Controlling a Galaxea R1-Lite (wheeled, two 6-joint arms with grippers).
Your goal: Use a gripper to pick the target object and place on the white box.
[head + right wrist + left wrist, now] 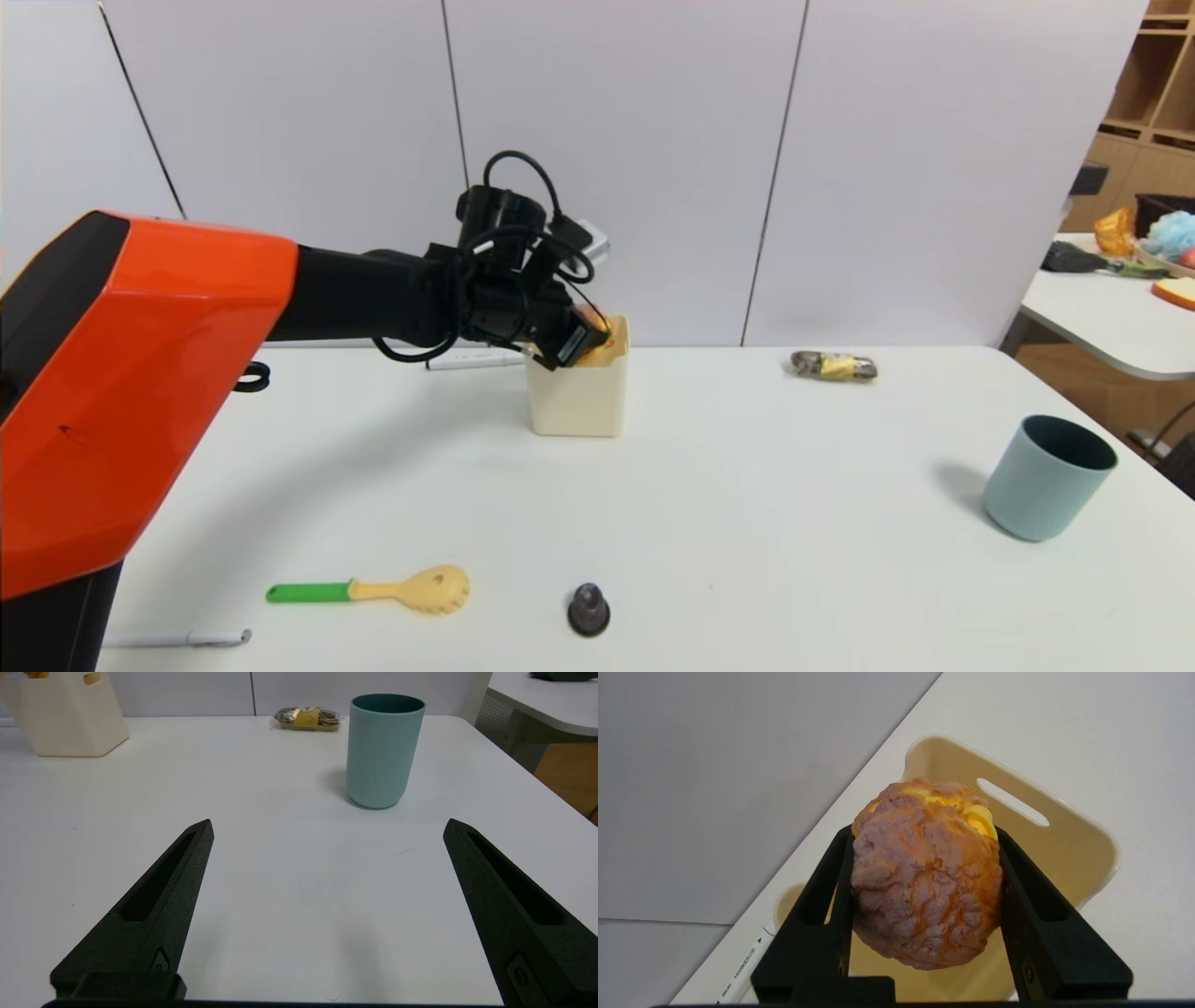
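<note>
The bun [927, 875] is roundish and bumpy, its crust creased and cracked, golden-orange in the furrows and dull pinkish-brown over the raised parts; a pale yellow, filling-like fold shows along one edge. It lies between the two fingers of the left gripper [927, 858], one against each side, at the mouth of the white box [577, 401]. How far it reaches below the rim is hard to judge, the gripper hiding part of it in the head view. The box, cream-white with a slot in its wall, stands upright near the back edge of the table [747, 485]. The right gripper [329, 828], parked over the table before the grey-blue cup [385, 756], has its fingers wide apart and holds nothing.
</note>
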